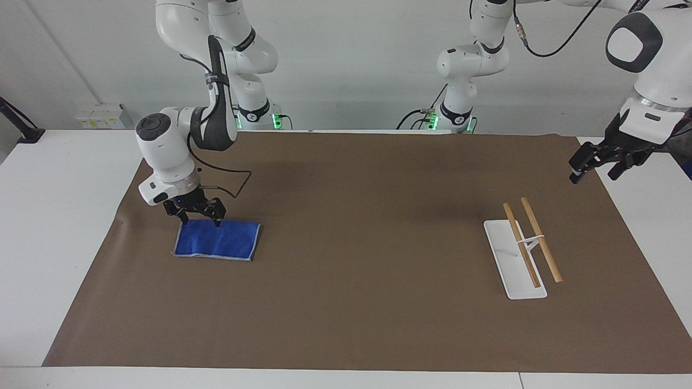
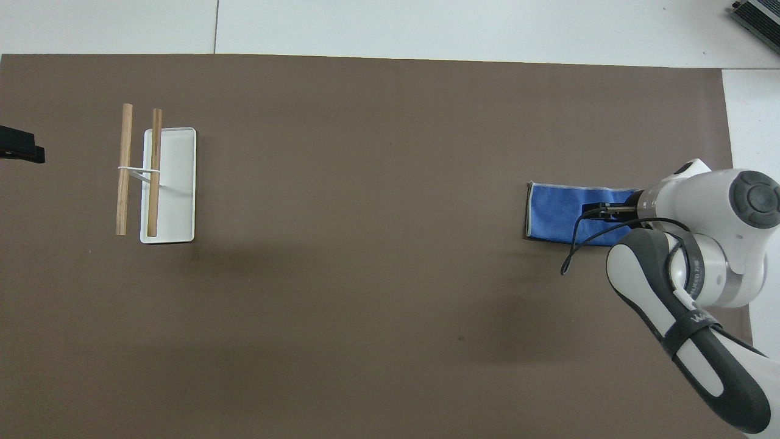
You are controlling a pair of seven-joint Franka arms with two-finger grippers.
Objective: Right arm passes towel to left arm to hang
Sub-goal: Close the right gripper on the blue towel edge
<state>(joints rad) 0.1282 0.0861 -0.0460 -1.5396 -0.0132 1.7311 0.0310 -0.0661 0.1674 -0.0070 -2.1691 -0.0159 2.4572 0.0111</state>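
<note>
The blue towel (image 1: 217,239) lies flat and folded on the brown mat toward the right arm's end of the table; it also shows in the overhead view (image 2: 557,212). My right gripper (image 1: 200,218) is open, pointing down, with its fingertips in the air above the towel's edge nearest the robots; in the overhead view the arm covers part of the towel. My left gripper (image 1: 594,168) is open and waits in the air over the mat's edge at the left arm's end. The rack (image 1: 531,241) with two wooden bars stands on a white base.
The brown mat (image 1: 346,270) covers most of the white table. The rack (image 2: 152,177) with its white base stands toward the left arm's end. A grey device (image 2: 758,18) sits at the table's corner farthest from the robots.
</note>
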